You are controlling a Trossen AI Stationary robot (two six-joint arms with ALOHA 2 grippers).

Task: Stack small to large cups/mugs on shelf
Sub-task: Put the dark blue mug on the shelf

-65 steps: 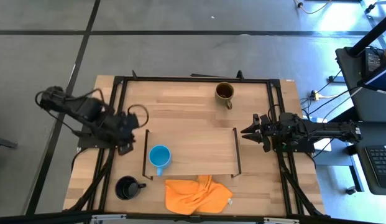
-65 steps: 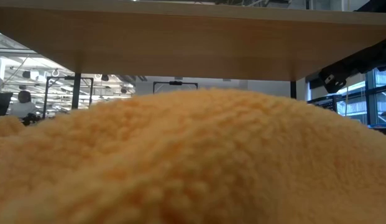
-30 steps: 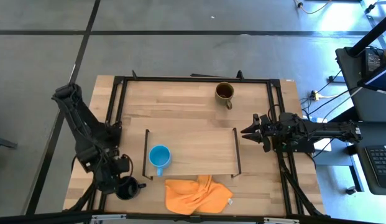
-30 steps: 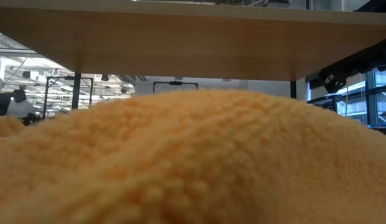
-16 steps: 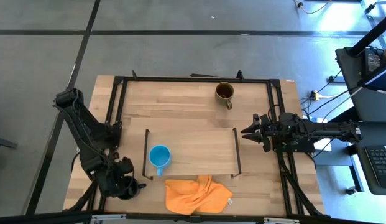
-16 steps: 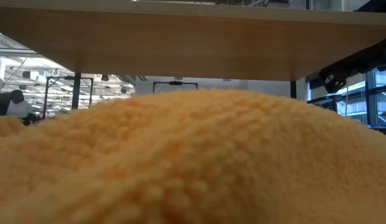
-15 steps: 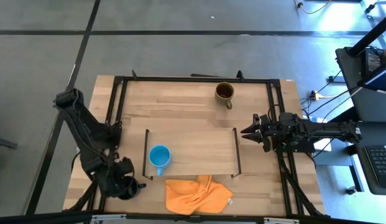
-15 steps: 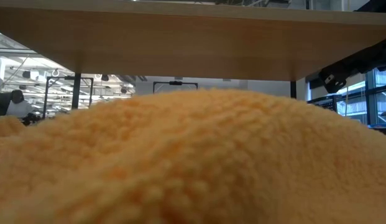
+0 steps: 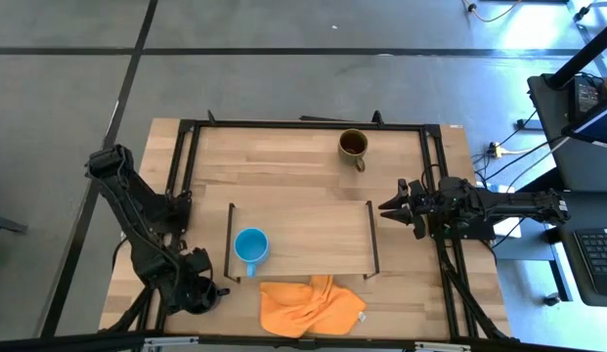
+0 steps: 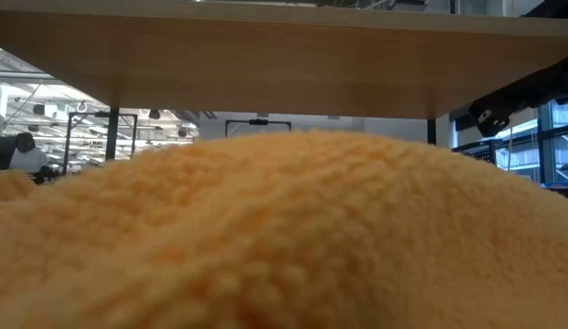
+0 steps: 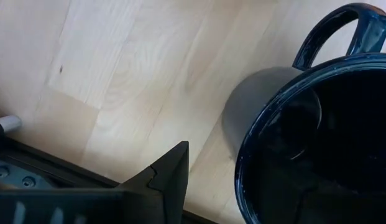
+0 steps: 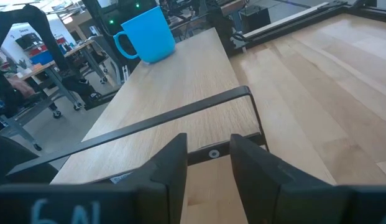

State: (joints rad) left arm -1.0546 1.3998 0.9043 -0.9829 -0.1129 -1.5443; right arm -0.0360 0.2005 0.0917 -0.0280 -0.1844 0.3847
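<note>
From above, your left pincer [image 9: 198, 295] sits right over the black mug [image 9: 211, 293] at the bench's [image 9: 293, 161] near left corner, hiding all but the handle; you cannot tell how its fingers stand. The blue mug [image 9: 250, 245] stands on the shelf [image 9: 313, 230] at its left end. The olive mug [image 9: 353, 145] stands near the bench's far edge, closer to your right pincer [image 9: 389, 207], which waits spread just off the shelf's right end.

The low view shows only the orange cloth [image 10: 284, 238] under the shelf board.

From the left wrist, the black mug [image 11: 323, 143] is upright and empty, its rim beside one finger.

From the right wrist, the blue mug [image 12: 146, 34] stands at the shelf's far end.
</note>
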